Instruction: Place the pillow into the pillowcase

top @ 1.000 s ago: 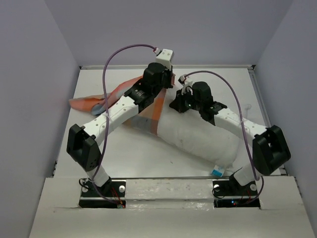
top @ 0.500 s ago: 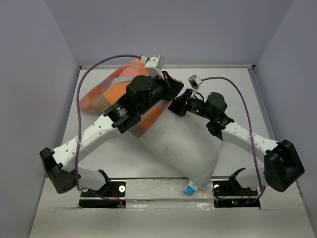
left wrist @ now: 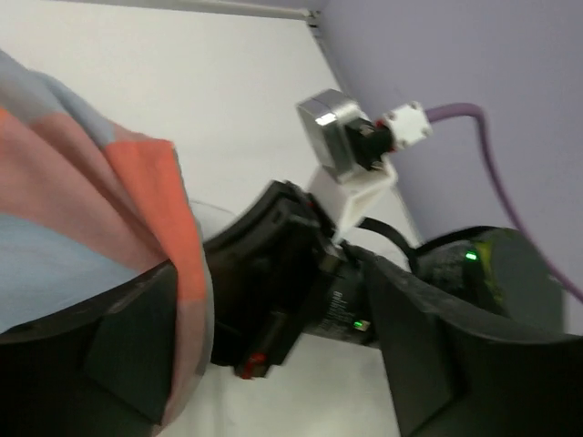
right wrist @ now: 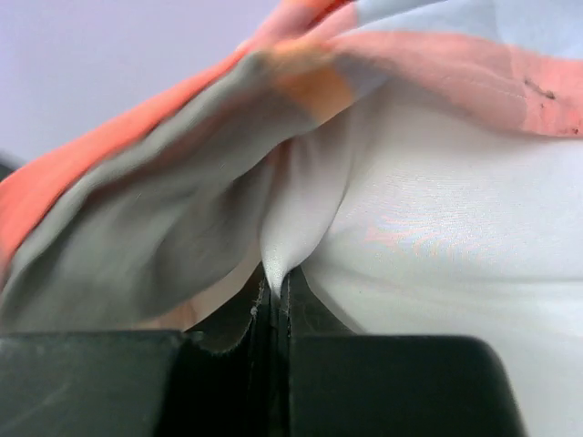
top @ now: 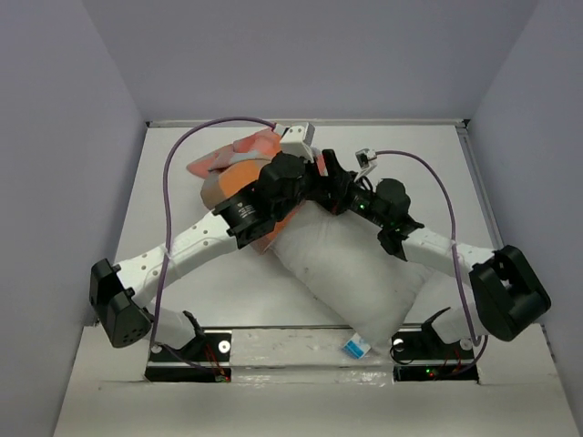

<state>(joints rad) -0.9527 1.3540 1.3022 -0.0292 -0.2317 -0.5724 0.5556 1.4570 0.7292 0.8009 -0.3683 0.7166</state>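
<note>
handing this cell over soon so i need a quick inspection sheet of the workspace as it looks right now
surface: white table, partly covered by the pillow and pillowcase in front of the arms
job's things: pillow lies diagonally, its tag at the near edge and its far end under the pillowcase, which is bunched up; most of the pillow is uncovered
clutter: nothing seen
grippers: left gripper open, pillowcase cloth beside one finger; right gripper shut on a pinch of white pillow fabric
cables: a purple cable loops above each arm, left cable, right cable, neither caught on the cloth
surroundings: plain pale walls on three sides
</note>
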